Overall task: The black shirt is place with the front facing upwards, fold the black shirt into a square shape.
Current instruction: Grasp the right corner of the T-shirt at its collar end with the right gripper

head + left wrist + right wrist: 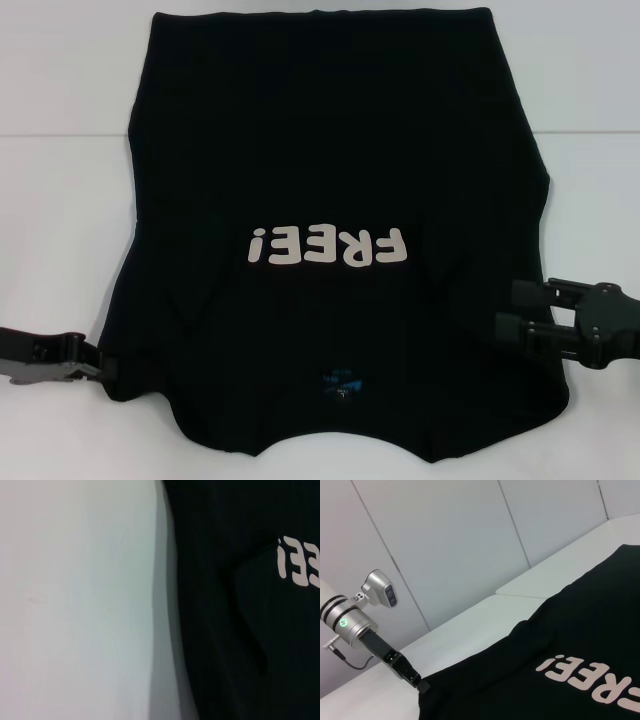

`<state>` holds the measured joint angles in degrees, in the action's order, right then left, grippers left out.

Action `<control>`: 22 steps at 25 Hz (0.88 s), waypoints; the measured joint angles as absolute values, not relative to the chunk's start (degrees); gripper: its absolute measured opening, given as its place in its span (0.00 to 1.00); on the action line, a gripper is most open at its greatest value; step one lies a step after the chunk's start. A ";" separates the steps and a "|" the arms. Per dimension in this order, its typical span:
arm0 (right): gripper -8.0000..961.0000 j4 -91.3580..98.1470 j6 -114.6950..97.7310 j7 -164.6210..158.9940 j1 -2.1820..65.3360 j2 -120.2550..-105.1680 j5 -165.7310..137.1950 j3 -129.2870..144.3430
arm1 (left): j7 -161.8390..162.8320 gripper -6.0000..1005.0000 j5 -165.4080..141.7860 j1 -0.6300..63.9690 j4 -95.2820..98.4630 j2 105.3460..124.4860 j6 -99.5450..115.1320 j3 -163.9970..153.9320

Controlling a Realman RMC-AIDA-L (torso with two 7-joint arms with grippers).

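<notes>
The black shirt (330,150) lies flat on the white table (60,200), front up, with its off-white "FREE!" print (330,245) upside down to me and the blue neck label (342,385) near the front edge. Both sides look folded inward. My left gripper (103,366) is at the shirt's left edge near the front, its tip closed on the cloth; it also shows in the right wrist view (421,685). My right gripper (505,308) hovers over the shirt's right edge with its fingers apart. The left wrist view shows the shirt's edge (240,580).
Bare white table surface lies on both sides of the shirt (590,180). A white panelled wall (445,540) stands behind the table in the right wrist view.
</notes>
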<state>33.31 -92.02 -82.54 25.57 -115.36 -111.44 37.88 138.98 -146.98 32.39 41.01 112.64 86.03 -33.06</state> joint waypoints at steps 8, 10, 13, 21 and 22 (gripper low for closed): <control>0.76 34.20 -91.96 -86.43 26.16 -113.95 -111.64 38.13 | 138.68 0.02 -147.04 32.68 40.64 112.17 86.08 -33.05; 0.76 36.09 -91.69 -90.16 26.70 -113.41 -112.99 38.45 | 138.67 0.01 -147.05 32.76 40.62 111.99 86.29 -33.04; 0.76 41.75 -91.49 -100.83 28.76 -112.44 -118.80 38.53 | 138.67 0.01 -147.05 32.98 40.56 111.59 86.77 -33.04; 0.76 52.06 -95.28 -126.51 38.57 -109.28 -141.34 38.38 | 138.26 0.01 -147.05 33.31 40.57 111.15 88.01 -33.33; 0.76 52.98 -95.67 -128.51 39.86 -109.49 -144.64 38.48 | 138.20 0.01 -147.04 33.32 40.58 111.13 88.08 -33.42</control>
<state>52.98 -95.67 -128.51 39.86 -109.49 -144.64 38.48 138.20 -147.04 33.32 40.58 111.13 88.08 -33.42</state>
